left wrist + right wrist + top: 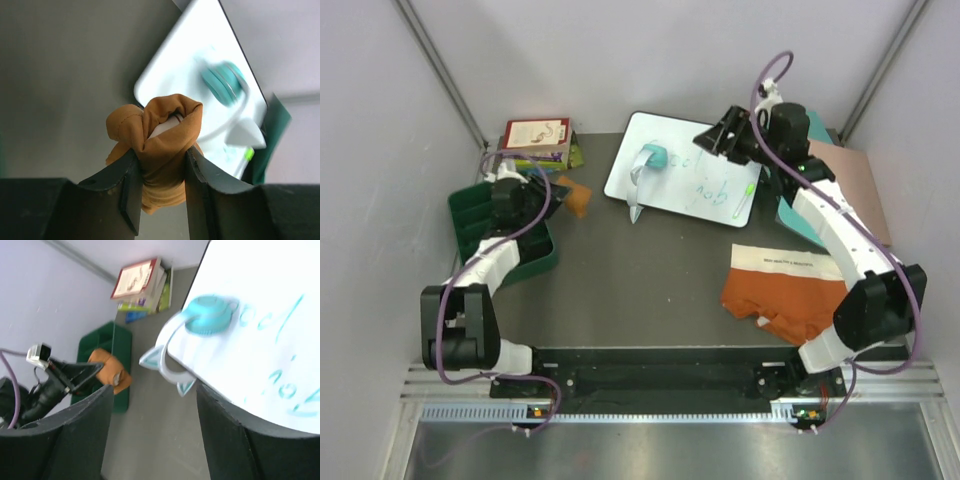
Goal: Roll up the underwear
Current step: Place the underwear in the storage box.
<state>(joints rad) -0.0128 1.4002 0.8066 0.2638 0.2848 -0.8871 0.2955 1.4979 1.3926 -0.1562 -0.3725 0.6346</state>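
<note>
A mustard-tan underwear (162, 132) is bunched into a tight roll, and my left gripper (161, 152) is shut on it, one finger on each side. From above, this roll (576, 197) hangs just right of the green tray (480, 215), beside the left gripper (552, 190). It also shows in the right wrist view as the tan roll (107, 371). A rust-orange underwear (782, 298) lies spread flat at the front right, its pale waistband towards the back. My right gripper (720, 135) hovers open over the whiteboard's far right corner, its jaws (154, 390) holding nothing.
A whiteboard (695, 170) with teal scribbles lies at the back centre. On it sit a teal round object (655, 157) with a white band and a green marker (748, 195). Stacked books (535, 135) stand back left. Teal and pink boards (860, 180) lie back right.
</note>
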